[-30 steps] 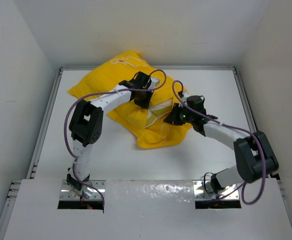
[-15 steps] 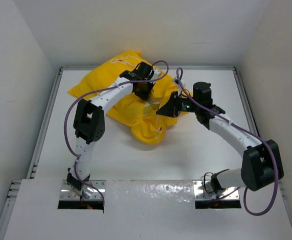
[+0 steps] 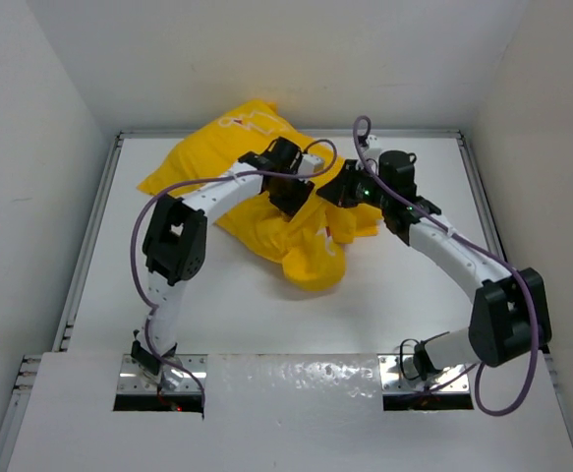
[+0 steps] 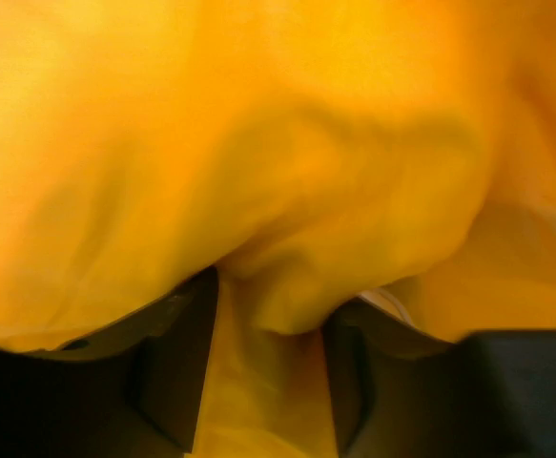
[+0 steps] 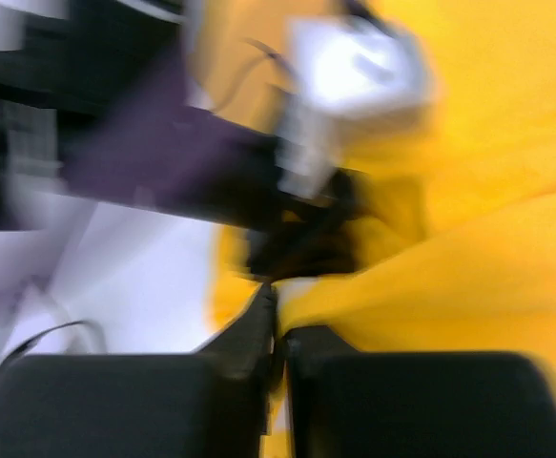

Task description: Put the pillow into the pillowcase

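The bright yellow pillowcase [image 3: 217, 147] lies bunched at the back middle of the table, with a crumpled fold [image 3: 311, 261] hanging toward the front. The pillow is hidden. My left gripper [image 3: 294, 202] is pressed into the cloth. In the left wrist view the left gripper [image 4: 270, 315] has its jaws apart, and yellow pillowcase fabric [image 4: 258, 143] drapes over them and lies loose in the gap. My right gripper [image 3: 337, 189] is just right of the left one. In the blurred right wrist view the right gripper [image 5: 279, 320] is shut, pinching an edge of the pillowcase [image 5: 468, 267].
The white table [image 3: 414, 295] is walled on the left, back and right. Purple cables loop above both arms, one [image 3: 153, 202] arching left of the left arm. The two wrists sit very close together over the cloth.
My right gripper has moved up and back with the pillowcase edge, ending beside the left gripper. The front fold bunched up. The left jaws, shut before, have parted.
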### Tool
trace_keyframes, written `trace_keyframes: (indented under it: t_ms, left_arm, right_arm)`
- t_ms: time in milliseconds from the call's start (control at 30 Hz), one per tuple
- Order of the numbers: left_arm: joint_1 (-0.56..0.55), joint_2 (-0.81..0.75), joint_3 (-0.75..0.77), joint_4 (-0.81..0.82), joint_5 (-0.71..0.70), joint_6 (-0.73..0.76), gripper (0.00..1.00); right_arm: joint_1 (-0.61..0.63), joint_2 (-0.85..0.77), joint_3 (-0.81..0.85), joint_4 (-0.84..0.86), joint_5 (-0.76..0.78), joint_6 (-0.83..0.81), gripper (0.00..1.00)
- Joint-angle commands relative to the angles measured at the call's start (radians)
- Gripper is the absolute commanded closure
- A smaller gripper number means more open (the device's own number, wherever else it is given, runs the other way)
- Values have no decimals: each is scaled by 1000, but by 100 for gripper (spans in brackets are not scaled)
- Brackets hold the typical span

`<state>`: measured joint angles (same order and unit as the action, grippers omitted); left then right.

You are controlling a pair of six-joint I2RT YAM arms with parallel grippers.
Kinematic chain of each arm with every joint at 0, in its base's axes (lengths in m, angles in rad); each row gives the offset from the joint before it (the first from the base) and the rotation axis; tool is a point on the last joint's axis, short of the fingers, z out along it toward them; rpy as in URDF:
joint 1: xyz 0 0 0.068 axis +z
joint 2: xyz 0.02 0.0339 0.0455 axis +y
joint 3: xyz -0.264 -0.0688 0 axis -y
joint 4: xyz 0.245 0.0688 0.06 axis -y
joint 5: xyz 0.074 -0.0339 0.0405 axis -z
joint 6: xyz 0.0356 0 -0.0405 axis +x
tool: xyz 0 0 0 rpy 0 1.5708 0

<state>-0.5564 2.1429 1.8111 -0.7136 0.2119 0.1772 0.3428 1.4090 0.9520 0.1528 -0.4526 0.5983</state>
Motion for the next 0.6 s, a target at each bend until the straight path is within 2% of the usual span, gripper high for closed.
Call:
trace_keyframes:
  t_ms: [0,33,67,100,133,233,267,400,433,467,500,533,567]
  left_arm:
    - [81,-38,177,-33,136,-31,53]
    - [113,-38,221,-73,147,-39,39]
    - [124,-38,258,-92,142,-42,33]
    - [139,-43,342,-125,139,-36,26]
    - [144,-43,343,-136,139,-28,18]
    - [164,-67,370,-144,145,-30,13]
    - [173,-80,387,-144,136,-36,1]
    - [281,-110,424,-113,118,-93,0]
    - [365,-115,424,-103,124,-134,0]
    - [415,-113,424,-101,132,-149,0]
    - [462,-112,421,-103,139,-166,0]
    - [552,-109,413,-106,138,-168,0]
    - [650,-97,393,-107,130,-166,6]
  right_arm:
    - [2,94,114,-230,252,-100,88]
    - [1,123,164,-274,250,-109,62]
    - [1,171,192,-320,247,-121,51]
    - [2,203,242,-404,249,-133,37]
    - [2,203,266,-435,253,-134,32]
    - [-2,209,309,-504,324,-163,17]
    - [-14,205,324,-516,342,-167,2]
    - [-37,147,363,-597,431,-213,1]
    - [-36,115,367,-622,455,-230,1]
    - [-33,96,360,-645,469,-264,4]
    - [-27,75,352,-683,474,-278,26]
    - [-22,30,322,-700,474,-294,52]
    - [-1,6,300,-728,491,-302,100]
